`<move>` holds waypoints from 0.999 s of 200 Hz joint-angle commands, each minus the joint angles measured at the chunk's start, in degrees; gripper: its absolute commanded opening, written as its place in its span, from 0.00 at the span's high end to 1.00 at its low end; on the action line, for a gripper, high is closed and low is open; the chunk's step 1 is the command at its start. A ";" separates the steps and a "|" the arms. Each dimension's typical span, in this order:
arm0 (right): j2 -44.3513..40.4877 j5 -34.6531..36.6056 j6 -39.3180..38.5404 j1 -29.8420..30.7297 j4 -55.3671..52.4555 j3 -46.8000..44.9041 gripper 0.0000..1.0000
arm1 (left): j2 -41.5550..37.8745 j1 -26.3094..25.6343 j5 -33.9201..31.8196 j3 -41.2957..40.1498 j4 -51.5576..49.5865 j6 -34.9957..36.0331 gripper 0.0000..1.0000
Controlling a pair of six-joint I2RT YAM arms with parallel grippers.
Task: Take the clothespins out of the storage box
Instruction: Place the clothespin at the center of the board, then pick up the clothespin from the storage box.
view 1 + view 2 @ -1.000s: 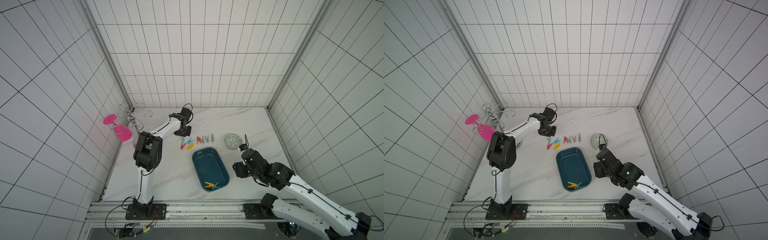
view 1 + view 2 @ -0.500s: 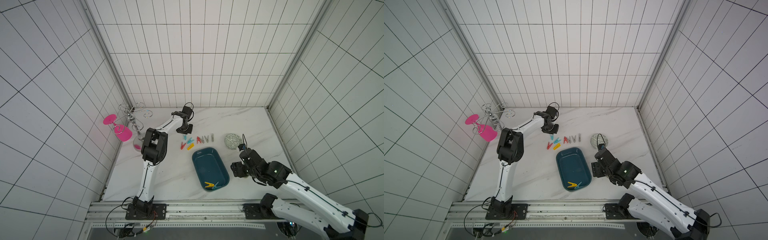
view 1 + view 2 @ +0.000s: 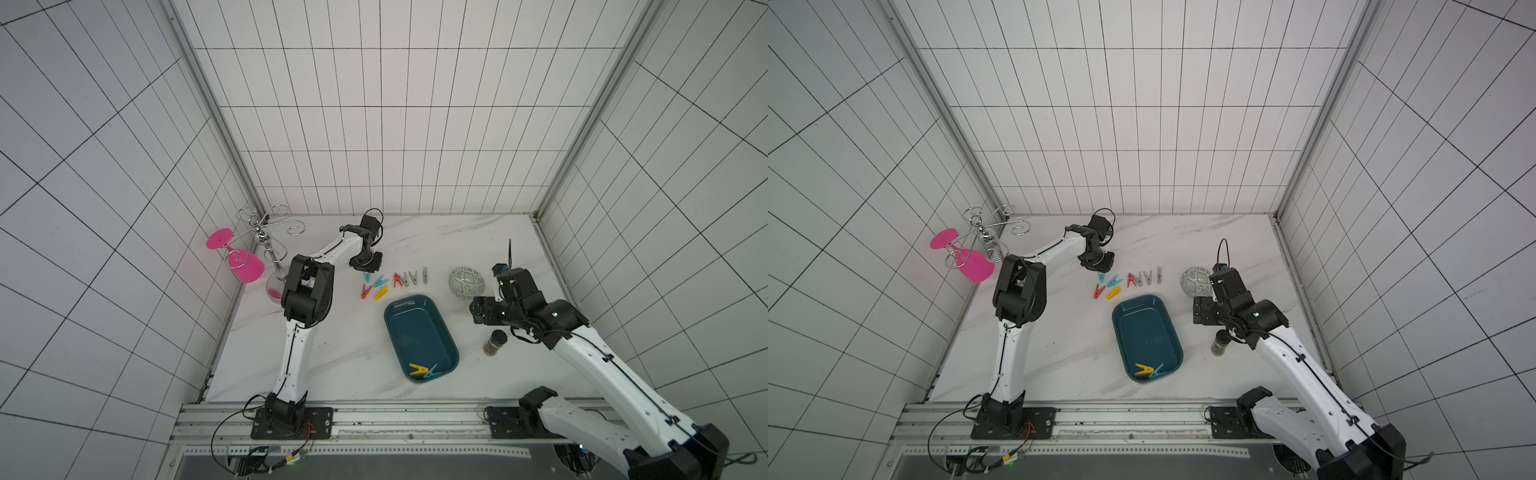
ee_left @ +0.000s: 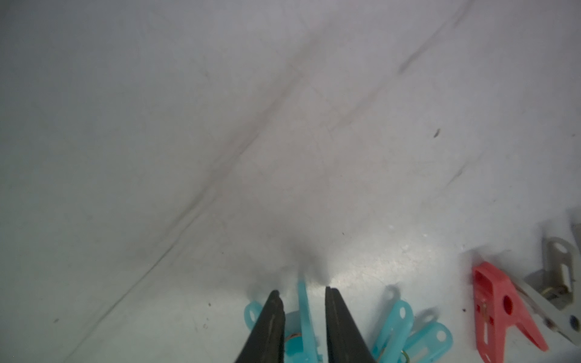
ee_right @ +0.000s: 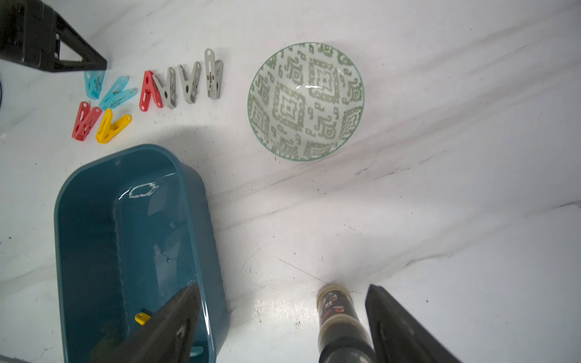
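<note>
Release at left gripper [image 4: 301, 290]: clamped shut a second ago, now parted a little, with light blue clothespin [image 4: 304, 317] lying on table [image 4: 220, 157] between the fingers and a gap visible beside it. Judged let go, not gripped. Set down at the end of the group of clothespins [image 3: 398, 280] nearest the left arm, on the table just beyond storage box [image 3: 415, 332]. Counted eight out in right wrist view.

Widening at right gripper [image 5: 283, 287] as well: spread further than a second ago, now wide apart and empty. Shifted slightly away from near edge of table, uncovering dark jar [image 3: 494, 343] in both top views, standing beside the box. In right wrist view, seen low between the fingers, not gripped.

Left inside, at near end of box: yellow clothespin [image 3: 417, 369] and second light blue clothespin [image 3: 433, 371], touching each other. Reads as task nearly done, two pegs to go. Right side apparently readying for one of these. Risk of knocking the jar close by.
</note>
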 commanded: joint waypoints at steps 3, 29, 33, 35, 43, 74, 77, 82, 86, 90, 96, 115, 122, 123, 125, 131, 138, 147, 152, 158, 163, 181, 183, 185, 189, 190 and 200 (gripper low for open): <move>3.05 -5.38 -4.75 -7.13 1.60 3.65 0.12 | -5.45 0.51 2.44 -2.42 2.86 1.90 0.65; 6.33 -8.46 -8.09 -15.09 5.76 5.29 0.10 | -10.78 1.79 3.51 -7.02 6.22 3.71 0.51; 6.73 -8.88 -8.53 -16.37 6.37 5.54 0.10 | -12.15 2.04 3.82 -8.18 7.16 3.94 0.44; 6.99 -9.12 -8.69 -16.94 6.73 5.59 0.10 | -12.84 2.23 3.98 -8.78 7.62 4.10 0.42; 7.77 -10.14 -9.34 -19.56 8.16 5.88 0.09 | -15.32 3.33 4.78 -11.21 9.77 4.54 0.34; 11.47 -13.33 -10.64 -28.09 14.48 6.28 0.06 | -24.95 8.64 7.88 -21.29 18.48 5.76 0.15; 12.01 -13.63 -10.71 -28.72 14.98 6.37 0.06 | -25.83 9.17 8.19 -22.36 19.29 5.90 0.11; 12.90 -14.18 -10.78 -29.66 15.67 6.62 0.06 | -27.11 10.13 8.72 -24.06 20.57 6.00 0.02; 13.66 -14.48 -10.87 -30.30 16.09 6.93 0.06 | -28.16 10.84 9.22 -25.38 21.74 6.02 0.02; 14.38 -14.84 -10.91 -30.83 16.35 7.36 0.06 | -29.08 11.42 9.80 -26.59 22.80 6.17 0.02; 15.56 -15.51 -11.12 -31.39 16.70 7.95 0.06 | -30.29 12.13 10.48 -28.12 24.09 6.60 0.02; 18.66 -20.77 -13.61 -31.59 16.96 10.00 0.14 | -33.06 12.60 11.47 -31.82 26.76 9.38 0.01; 19.63 -23.52 -14.46 -31.40 16.29 10.86 0.16 | -33.84 12.57 11.64 -33.17 27.79 10.30 0.01; 19.77 -23.85 -14.62 -31.34 16.11 11.04 0.17 | -33.97 12.59 11.72 -33.34 27.89 10.40 0.01; 19.99 -24.31 -14.83 -31.23 15.75 11.31 0.17 | -34.16 12.60 11.83 -33.68 28.14 10.57 0.02; 20.48 -25.35 -15.61 -30.62 14.28 12.18 0.18 | -34.82 12.60 12.10 -34.80 28.81 10.97 0.02; 20.79 -26.05 -17.32 -29.62 12.49 12.90 0.20 | -35.64 12.54 12.46 -36.18 29.84 11.60 0.02; 20.80 -26.12 -20.06 -27.71 9.73 13.42 0.21 | -36.75 12.60 12.72 -38.13 31.56 12.50 0.01; 20.68 -26.50 -21.62 -26.54 8.42 13.45 0.21 | -37.33 12.59 12.69 -39.19 32.58 12.89 0.02; 20.50 -27.52 -23.73 -24.84 6.97 13.16 0.22 | -38.01 12.59 12.60 -40.32 33.49 13.38 0.01; 20.23 -28.77 -25.23 -23.50 5.85 12.76 0.24 | -38.41 12.59 12.60 -41.06 34.02 13.82 0.02; 19.24 -32.02 -29.29 -17.95 2.50 11.48 0.26 | -39.83 12.60 12.51 -42.74 34.81 15.45 0.02; 19.08 -32.18 -29.70 -17.23 2.29 11.36 0.26 | -39.95 12.60 12.46 -42.80 34.81 15.57 0.02; 18.98 -32.28 -30.20 -16.39 2.24 11.19 0.26 | -40.13 12.60 12.43 -42.99 34.75 15.77 0.02; 18.72 -32.67 -31.08 -14.86 0.25 11.02 0.27 | -40.49 12.59 12.42 -43.27 34.74 16.06 0.02; 18.66 -32.77 -31.28 -14.46 -0.04 10.99 0.27 | -40.59 12.60 12.42 -43.31 34.75 16.14 0.01; 18.13 -34.34 -33.60 -10.96 -2.66 10.73 0.29 | -41.49 12.53 12.42 -44.14 35.06 16.56 0.02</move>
